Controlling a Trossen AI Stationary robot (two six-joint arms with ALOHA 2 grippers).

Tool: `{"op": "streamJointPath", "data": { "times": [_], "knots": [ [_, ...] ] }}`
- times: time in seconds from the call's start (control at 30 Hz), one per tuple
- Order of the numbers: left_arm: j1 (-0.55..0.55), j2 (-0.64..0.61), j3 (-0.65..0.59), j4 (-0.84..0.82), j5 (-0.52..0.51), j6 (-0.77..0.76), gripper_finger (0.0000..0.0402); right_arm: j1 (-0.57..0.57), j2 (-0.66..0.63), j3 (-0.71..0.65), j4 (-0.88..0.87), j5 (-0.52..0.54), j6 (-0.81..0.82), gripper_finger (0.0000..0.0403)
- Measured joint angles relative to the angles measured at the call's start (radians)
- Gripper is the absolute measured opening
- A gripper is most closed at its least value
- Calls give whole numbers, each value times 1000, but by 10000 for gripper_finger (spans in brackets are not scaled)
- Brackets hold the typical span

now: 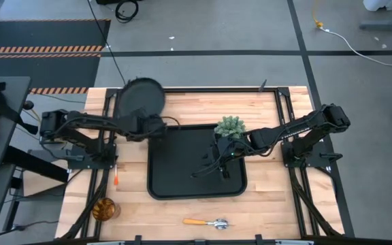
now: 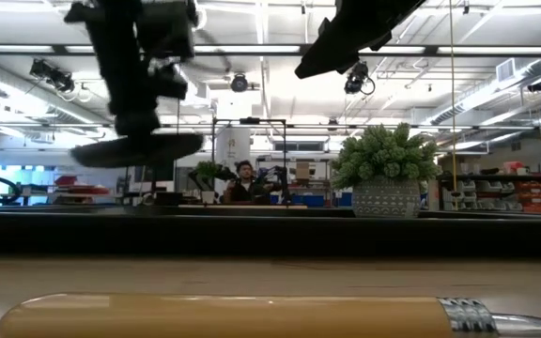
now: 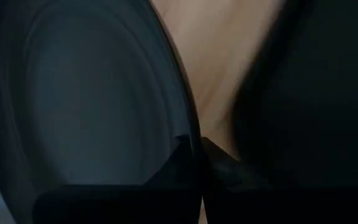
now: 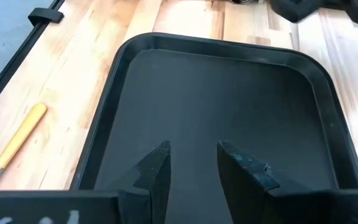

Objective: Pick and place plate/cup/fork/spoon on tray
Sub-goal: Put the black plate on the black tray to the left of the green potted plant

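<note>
Aloft, plate (image 1: pixel 141 99) rim pinched between left fingers (image 3: pixel 188 158), beside tray (image 1: pixel 162 187)

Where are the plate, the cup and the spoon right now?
plate (image 1: pixel 141 97), high view, middle of its dark face, held at the rim by the left claw (image 1: pixel 156 126).
cup (image 1: pixel 103 209), high view, amber glass body.
spoon (image 1: pixel 218 222), high view, its silver bowl.

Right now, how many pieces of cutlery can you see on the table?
2. The spoon lies on the wood at the table's near edge, in front of the tray. The fork lies off the tray's left side, near the left arm's base. Neither is on the tray.
</note>
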Motion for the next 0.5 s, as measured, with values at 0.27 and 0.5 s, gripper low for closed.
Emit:
{"op": "streamJointPath", "data": {
  "times": [0.27, 0.5],
  "knots": [
    [-273, 2, 11, 378, 250, 195, 10, 6, -100, 0, -125, 12, -13, 135],
    [-453, 57, 85, 489, 199, 88, 10, 74, -230, 0, -163, 29, 84, 130]
  ]
}}
